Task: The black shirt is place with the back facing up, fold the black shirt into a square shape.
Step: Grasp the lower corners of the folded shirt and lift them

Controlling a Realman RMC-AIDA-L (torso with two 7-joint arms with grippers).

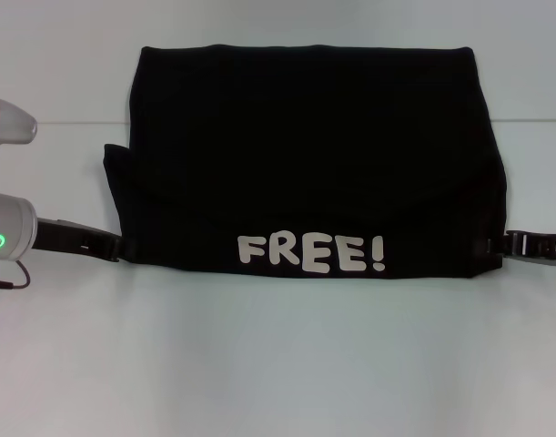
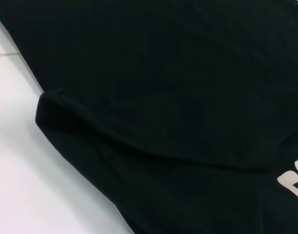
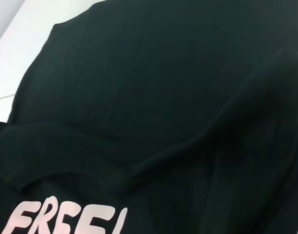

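- The black shirt [image 1: 309, 150] lies on the white tabletop [image 1: 278, 364], folded into a broad block, wider than it is deep.
- White "FREE!" lettering [image 1: 311, 253] faces up along the shirt's near edge, a little right of its middle.
- A curved fold line crosses the cloth above the lettering; at the left side a lower layer juts out slightly past the upper one.
- The left tool [image 1: 114, 246] sits at the shirt's near left corner, touching the cloth edge; its arm reaches in from the left. Whether it is spread or pinching the cloth, I cannot tell.
- The right tool [image 1: 498, 244] sits at the shirt's near right corner, right against the cloth. Its state cannot be told either.
- The left wrist view shows the shirt [image 2: 178, 122] filling most of the picture, with a rounded folded corner over the tabletop [image 2: 22, 185].
- The right wrist view shows rumpled cloth [image 3: 163, 107] and part of the lettering [image 3: 66, 219].
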